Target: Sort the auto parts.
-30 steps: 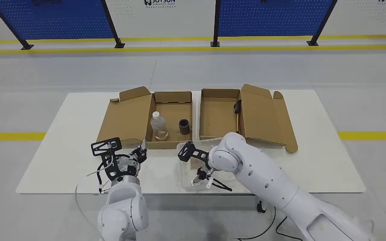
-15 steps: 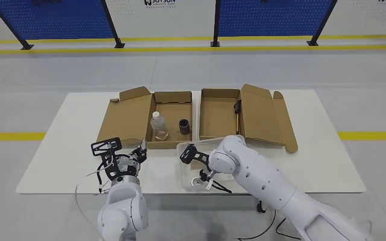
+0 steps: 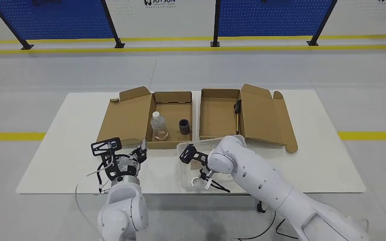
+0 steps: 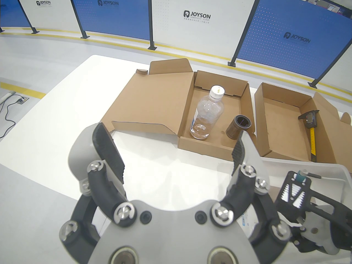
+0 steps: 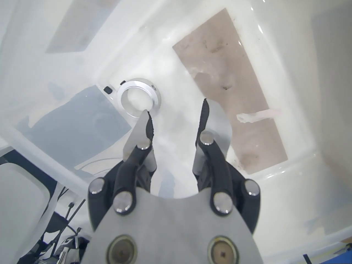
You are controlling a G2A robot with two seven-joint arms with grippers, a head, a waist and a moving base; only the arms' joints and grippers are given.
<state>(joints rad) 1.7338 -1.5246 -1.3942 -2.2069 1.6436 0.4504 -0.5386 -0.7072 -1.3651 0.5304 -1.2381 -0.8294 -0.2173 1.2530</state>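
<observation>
The small silver metal ring collar [image 5: 138,97] lies flat on the floor of the translucent white plastic bin [image 3: 183,148], with its bore pointing straight up, so it has no long axis across the floor. It is bright, smooth-sided and thick-walled, with a small hole in its outer face and a little black piece at its rim.

The right gripper [image 5: 176,108] hangs inside the bin with its fingers spread. The ring is outside the gap, and one fingertip [image 5: 148,119] stands at the ring's outer rim; whether it touches cannot be told. A short pale rod [image 5: 258,114] lies flat on the bin floor on the gripper's other side.

In the top view the bin sits at the white table's [image 3: 72,132] near edge. The left brown cardboard box [image 3: 172,99] is at about 11 o'clock from it and holds an upright clear plastic bottle [image 4: 206,116] with its white cap up. Beside the bottle a black metal cylinder [image 4: 238,127] stands on end. The right brown cardboard box [image 3: 218,117] is at 1 o'clock and holds a black and yellow caliper [image 4: 310,130], its long axis running 12 to 6.

The left gripper [image 4: 170,131] hovers at 9 o'clock from the bin with its fingers wide apart and nothing between them
</observation>
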